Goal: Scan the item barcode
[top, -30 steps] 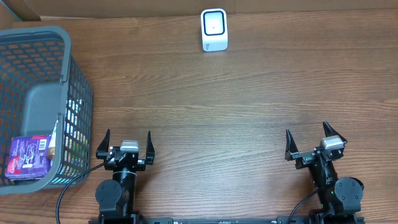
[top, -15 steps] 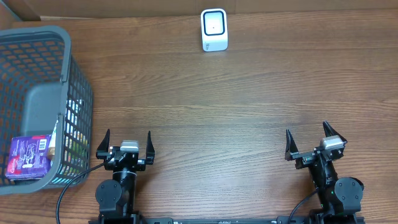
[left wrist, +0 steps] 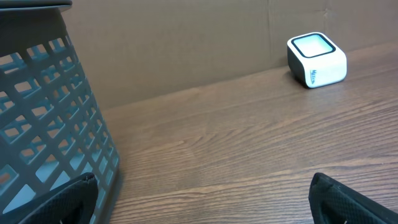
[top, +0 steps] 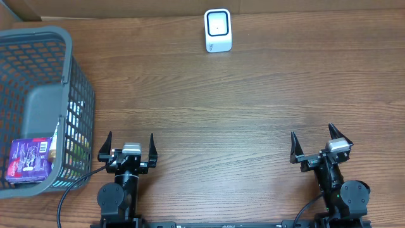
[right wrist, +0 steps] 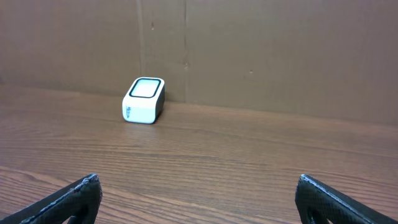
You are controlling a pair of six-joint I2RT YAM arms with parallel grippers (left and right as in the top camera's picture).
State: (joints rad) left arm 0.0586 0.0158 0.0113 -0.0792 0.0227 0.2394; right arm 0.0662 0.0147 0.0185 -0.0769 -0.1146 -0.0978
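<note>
A purple packet (top: 28, 158) with a barcode label lies in the grey mesh basket (top: 69, 47) at the far left. The white scanner (top: 218, 30) stands at the back middle of the table, also visible as the scanner (left wrist: 316, 60) in the left wrist view and the scanner (right wrist: 143, 101) in the right wrist view. My left gripper (top: 130, 140) rests open near the front edge, just right of the basket (left wrist: 56, 118). My right gripper (top: 312, 138) is open at the front right. Neither holds anything.
A brown cardboard wall (right wrist: 261, 50) runs along the back of the wooden table (top: 221, 107). More items show through the basket's mesh. A black cable (top: 69, 187) loops by the left arm's base.
</note>
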